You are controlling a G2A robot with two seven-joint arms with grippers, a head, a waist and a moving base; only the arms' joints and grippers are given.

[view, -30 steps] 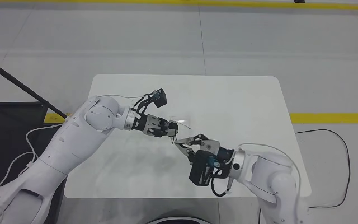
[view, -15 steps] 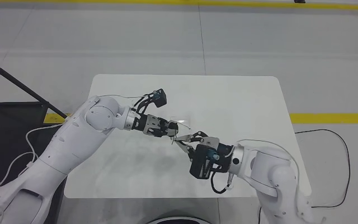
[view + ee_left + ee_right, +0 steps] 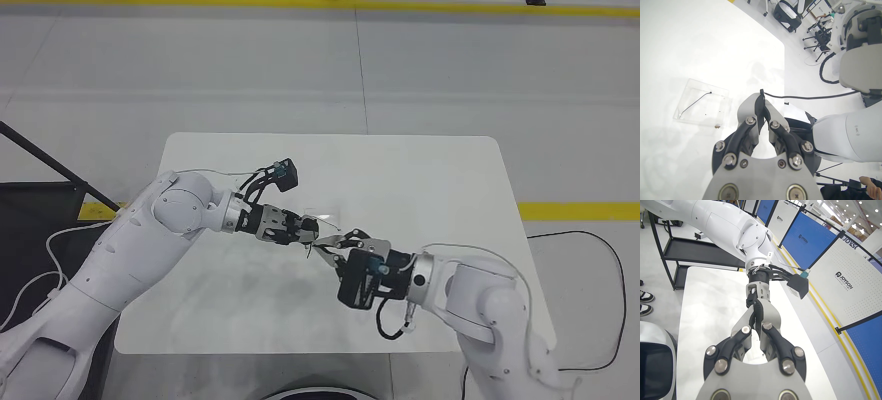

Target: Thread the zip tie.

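The right pincer (image 3: pixel 755 313) has edged in toward the clear tray (image 3: pixel 687 89) over the last second, its wrist sliding nearer the left pincer (image 3: pixel 762 106), which has kept its place. The two pincers now meet almost tip to tip above the desk (image 3: pixel 420 180), just beside the tray on its robot-facing side. The left pincer is clamped narrow on the zip tie (image 3: pixel 762 92), whose small head pokes out beyond the fingertips while the thin black strap runs off sideways, away from the tray. The right pincer is pinched narrow too, with a thin black strip of the tie between its pads. A second black tie (image 3: pixel 694 103) lies loose inside the tray, bent near its head
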